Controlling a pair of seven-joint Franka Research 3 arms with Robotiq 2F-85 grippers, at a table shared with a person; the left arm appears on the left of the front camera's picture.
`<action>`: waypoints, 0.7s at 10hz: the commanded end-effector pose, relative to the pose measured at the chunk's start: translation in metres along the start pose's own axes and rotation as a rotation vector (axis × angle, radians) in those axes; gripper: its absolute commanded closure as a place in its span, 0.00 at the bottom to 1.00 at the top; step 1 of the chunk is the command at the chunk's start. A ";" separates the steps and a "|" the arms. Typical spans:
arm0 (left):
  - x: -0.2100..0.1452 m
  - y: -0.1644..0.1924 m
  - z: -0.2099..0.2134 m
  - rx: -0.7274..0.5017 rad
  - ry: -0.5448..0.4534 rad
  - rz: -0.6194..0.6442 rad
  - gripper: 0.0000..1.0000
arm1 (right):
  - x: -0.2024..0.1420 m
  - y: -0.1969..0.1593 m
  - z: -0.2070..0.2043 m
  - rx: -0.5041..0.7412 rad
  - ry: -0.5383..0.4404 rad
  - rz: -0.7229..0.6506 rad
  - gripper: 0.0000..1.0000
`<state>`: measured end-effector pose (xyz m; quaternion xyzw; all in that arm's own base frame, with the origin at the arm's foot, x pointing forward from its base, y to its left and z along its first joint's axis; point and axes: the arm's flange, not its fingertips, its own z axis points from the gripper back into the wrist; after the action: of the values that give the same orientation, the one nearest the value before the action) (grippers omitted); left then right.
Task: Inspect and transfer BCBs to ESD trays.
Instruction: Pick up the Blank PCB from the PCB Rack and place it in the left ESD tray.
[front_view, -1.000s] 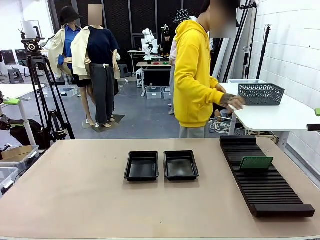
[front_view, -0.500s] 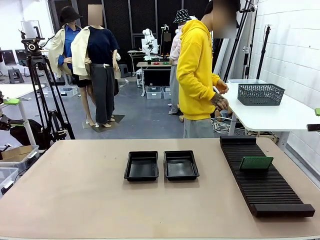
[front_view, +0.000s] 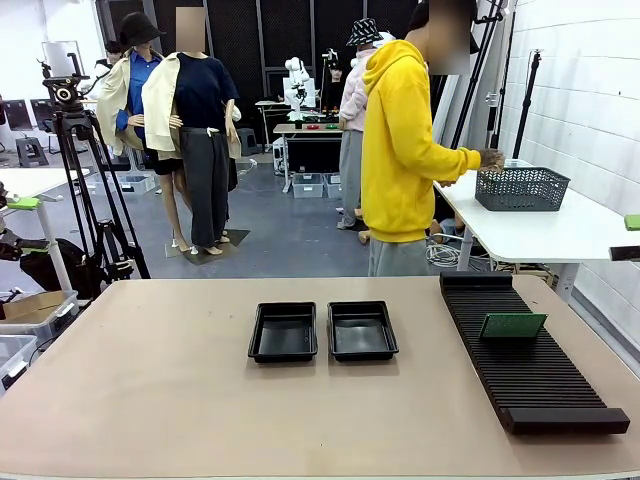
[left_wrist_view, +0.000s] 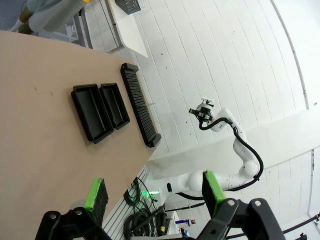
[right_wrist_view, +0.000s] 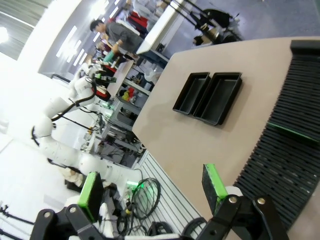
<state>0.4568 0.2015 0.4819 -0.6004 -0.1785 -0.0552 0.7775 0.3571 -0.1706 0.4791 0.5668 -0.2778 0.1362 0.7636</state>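
Two empty black ESD trays (front_view: 283, 332) (front_view: 362, 330) sit side by side at the middle of the tan table; they also show as a pair of trays (left_wrist_view: 100, 110) in the left wrist view and as trays (right_wrist_view: 210, 96) in the right wrist view. One green BCB (front_view: 512, 325) stands on edge in the long black ribbed rack (front_view: 528, 360) at the right; its edge, the BCB (right_wrist_view: 292, 131), shows in the right wrist view. My left gripper (left_wrist_view: 152, 192) hangs open high above the table. My right gripper (right_wrist_view: 152, 189) is open too, off the table's near right side. Both hold nothing.
A person in a yellow hoodie (front_view: 405, 150) stands beyond the far edge, turned away, with a hand at a grey mesh basket (front_view: 521, 187) on a white side table (front_view: 545, 232). A camera tripod (front_view: 85, 180) stands at far left.
The person has straightened and reached a hand out to the mesh basket's left rim. Trays, rack and board have not moved.
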 end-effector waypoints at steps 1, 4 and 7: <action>0.001 -0.001 0.001 0.003 -0.011 0.014 0.00 | 0.022 0.006 -0.015 -0.073 0.053 0.050 0.00; 0.001 -0.001 0.001 0.003 -0.011 0.014 0.00 | 0.047 0.008 -0.041 -0.218 0.173 0.123 0.00; 0.001 -0.001 0.001 0.003 -0.011 0.014 0.00 | 0.058 0.018 -0.070 -0.347 0.384 0.256 0.00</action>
<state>0.4569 0.2016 0.4814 -0.6006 -0.1783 -0.0546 0.7775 0.4147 -0.1128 0.5107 0.3848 -0.2296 0.2537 0.8572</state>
